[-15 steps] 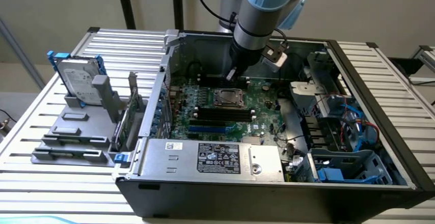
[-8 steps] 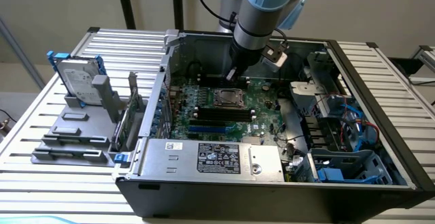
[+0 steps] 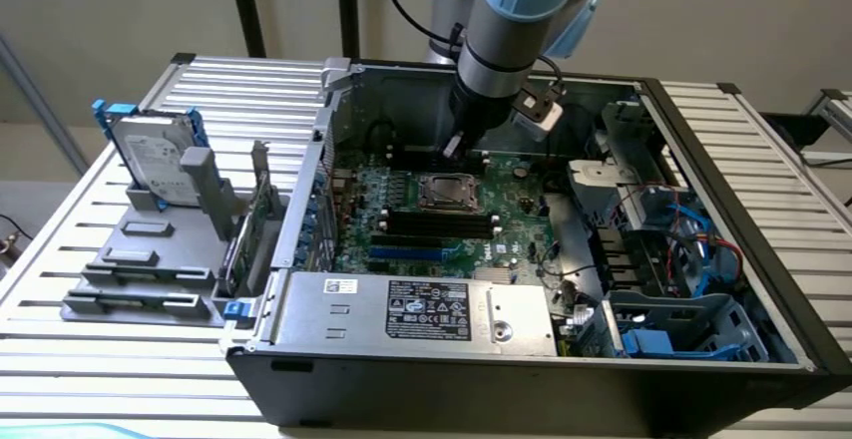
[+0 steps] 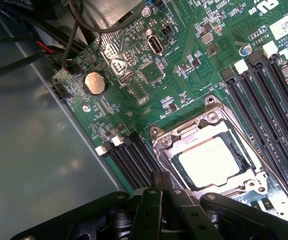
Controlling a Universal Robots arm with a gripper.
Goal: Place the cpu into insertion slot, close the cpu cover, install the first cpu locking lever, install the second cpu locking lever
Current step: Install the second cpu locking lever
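The gripper (image 4: pixel 162 184) hangs just above the insertion slot (image 4: pixel 211 157), jaws shut on nothing; the cpu (image 4: pixel 209 161) sits seated under the cpu cover (image 4: pixel 181 134); a misaimed descent could scrape the memory slots (image 4: pixel 134 162) beside it.

Robotics lab: open computer case (image 3: pixel 533 379) on slatted workbench (image 3: pixel 80 359).

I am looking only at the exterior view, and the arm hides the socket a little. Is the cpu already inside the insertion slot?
Observer: Yes. In the wrist view the cpu lies flat inside the insertion slot.
Operator: And the cpu cover?
Observer: The cpu cover appears to lie down around the chip, which shows through its window.
Operator: Are the fingers open?
Observer: No. The fingers are shut together with nothing between them, just beside the socket's edge.
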